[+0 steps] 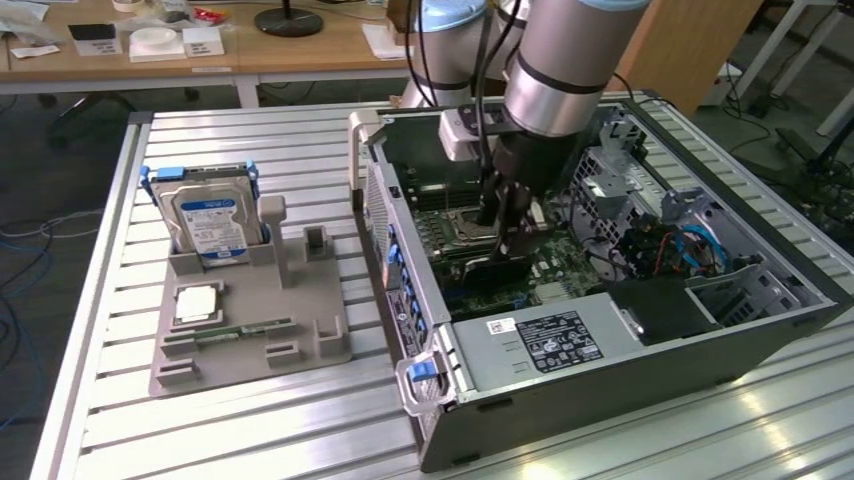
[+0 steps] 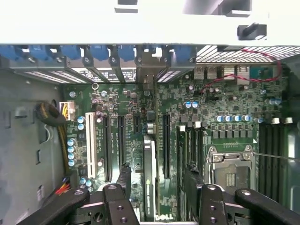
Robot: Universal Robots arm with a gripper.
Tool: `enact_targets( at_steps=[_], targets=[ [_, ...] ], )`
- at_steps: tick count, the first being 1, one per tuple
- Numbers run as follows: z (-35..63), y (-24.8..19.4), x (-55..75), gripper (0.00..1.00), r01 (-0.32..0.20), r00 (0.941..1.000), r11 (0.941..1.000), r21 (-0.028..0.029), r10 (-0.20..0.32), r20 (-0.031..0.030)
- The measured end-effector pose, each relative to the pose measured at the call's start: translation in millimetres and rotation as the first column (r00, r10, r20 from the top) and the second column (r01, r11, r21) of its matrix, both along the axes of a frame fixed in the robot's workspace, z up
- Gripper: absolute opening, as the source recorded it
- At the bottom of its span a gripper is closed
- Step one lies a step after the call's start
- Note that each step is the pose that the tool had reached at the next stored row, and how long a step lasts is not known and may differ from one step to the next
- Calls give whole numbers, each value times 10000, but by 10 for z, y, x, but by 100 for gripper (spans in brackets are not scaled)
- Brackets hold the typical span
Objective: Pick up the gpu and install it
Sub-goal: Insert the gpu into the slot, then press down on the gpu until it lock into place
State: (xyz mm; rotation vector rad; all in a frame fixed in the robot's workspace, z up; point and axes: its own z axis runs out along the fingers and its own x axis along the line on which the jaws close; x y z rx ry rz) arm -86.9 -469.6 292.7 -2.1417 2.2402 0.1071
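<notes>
"DELL" lettering reads at the motherboard (image 2: 136, 140) edge by the card standing on edge between the gripper fingers, wrist view. Power supply (image 1: 561, 345) in the computer case (image 1: 667, 390) carries a black-and-white label (image 1: 551, 341), print too small to read. Hard drive (image 1: 207, 215) on the exterior view's left has a blue label (image 1: 218, 225), text unreadable.

Gripper (image 2: 158, 187): finger bases cut off by the wrist view's edge. Gpu (image 2: 149, 180): seen edge-on between the parted fingers (image 2: 124, 180), its near end cut off; contact with either finger cannot be told. In the exterior view the arm (image 1: 567, 70) hides the motherboard (image 1: 567, 270) behind the hand, and the arm's upper part is cut off
</notes>
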Motion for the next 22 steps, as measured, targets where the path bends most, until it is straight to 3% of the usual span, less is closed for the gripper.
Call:
enact_targets(
  at_steps=[7, 22],
  targets=[
    [171, 2, 0, 58, -1, 10000, 10000, -34, 1, 0],
    [174, 2, 0, 58, -1, 10000, 10000, -36, 1, 0]
  ],
)
